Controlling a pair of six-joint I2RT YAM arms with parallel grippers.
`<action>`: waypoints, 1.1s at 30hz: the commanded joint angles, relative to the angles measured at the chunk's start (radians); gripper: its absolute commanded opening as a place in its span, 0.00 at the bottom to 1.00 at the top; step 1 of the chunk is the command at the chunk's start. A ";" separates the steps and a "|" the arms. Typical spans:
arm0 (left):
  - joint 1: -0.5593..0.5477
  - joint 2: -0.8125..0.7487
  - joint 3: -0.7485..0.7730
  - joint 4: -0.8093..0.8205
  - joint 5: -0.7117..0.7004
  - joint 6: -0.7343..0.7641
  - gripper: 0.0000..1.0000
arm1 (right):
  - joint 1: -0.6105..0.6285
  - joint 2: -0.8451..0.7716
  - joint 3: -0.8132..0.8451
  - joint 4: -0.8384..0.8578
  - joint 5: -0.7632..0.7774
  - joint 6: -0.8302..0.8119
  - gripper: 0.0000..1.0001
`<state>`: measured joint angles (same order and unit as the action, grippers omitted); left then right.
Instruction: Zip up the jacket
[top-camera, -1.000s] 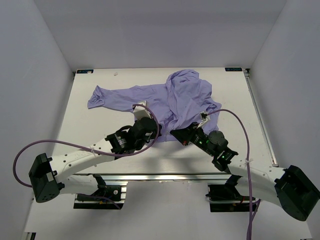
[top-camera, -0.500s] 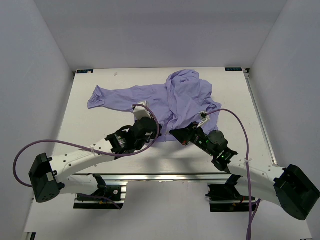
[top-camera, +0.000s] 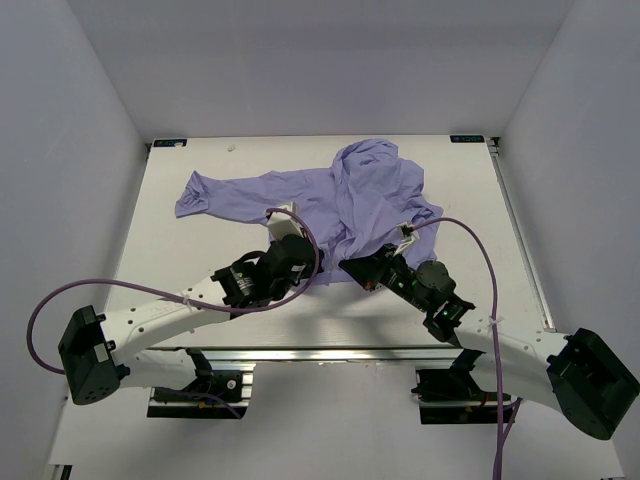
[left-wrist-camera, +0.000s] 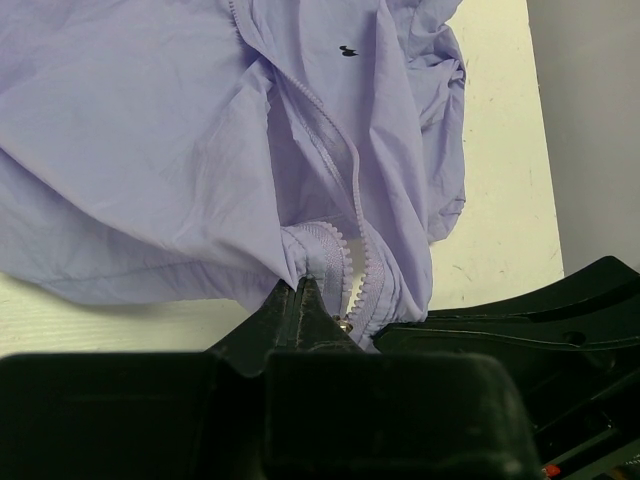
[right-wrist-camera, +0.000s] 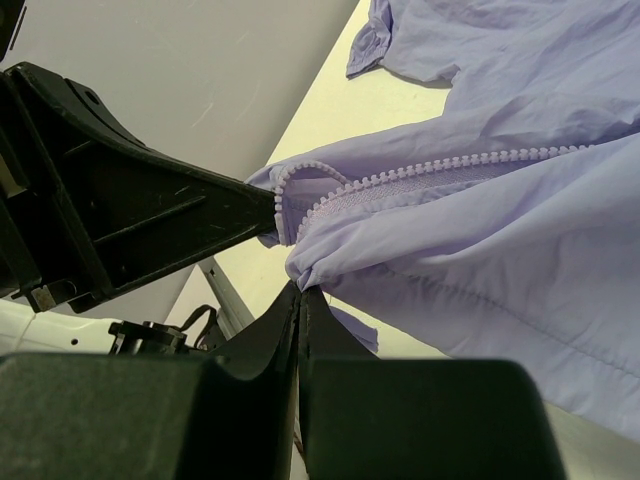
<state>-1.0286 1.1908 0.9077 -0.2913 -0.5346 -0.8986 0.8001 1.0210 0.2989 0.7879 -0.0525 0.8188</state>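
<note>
Sprawling wrinkled over the far middle of the table (top-camera: 180, 262): the jacket (top-camera: 345, 195), zipper unjoined (teeth showing on both edges). Pinching its near hem with the left gripper (left-wrist-camera: 303, 292), clamped tight beside the zipper; gripping the facing edge with the right gripper (right-wrist-camera: 298, 292), likewise clamped. Leaving bare tabletop left, right and near.

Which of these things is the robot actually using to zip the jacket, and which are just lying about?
In the job:
- lavender jacket
- its zipper
- left gripper and right gripper, both pinched shut on the fabric by the zipper

Just there:
- small white speck near the far edge of the table
- black corner marker
</note>
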 joint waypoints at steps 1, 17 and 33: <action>0.005 -0.003 0.000 0.009 0.002 0.009 0.00 | 0.005 -0.009 0.040 0.074 0.008 -0.014 0.00; 0.005 0.003 0.002 0.014 0.002 0.023 0.00 | 0.005 0.001 0.063 0.070 0.010 -0.029 0.00; 0.005 -0.022 -0.020 0.037 0.027 0.030 0.00 | 0.005 0.027 0.063 0.119 0.036 -0.013 0.00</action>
<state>-1.0286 1.2022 0.9035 -0.2749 -0.5255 -0.8764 0.8005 1.0424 0.3256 0.8188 -0.0422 0.8055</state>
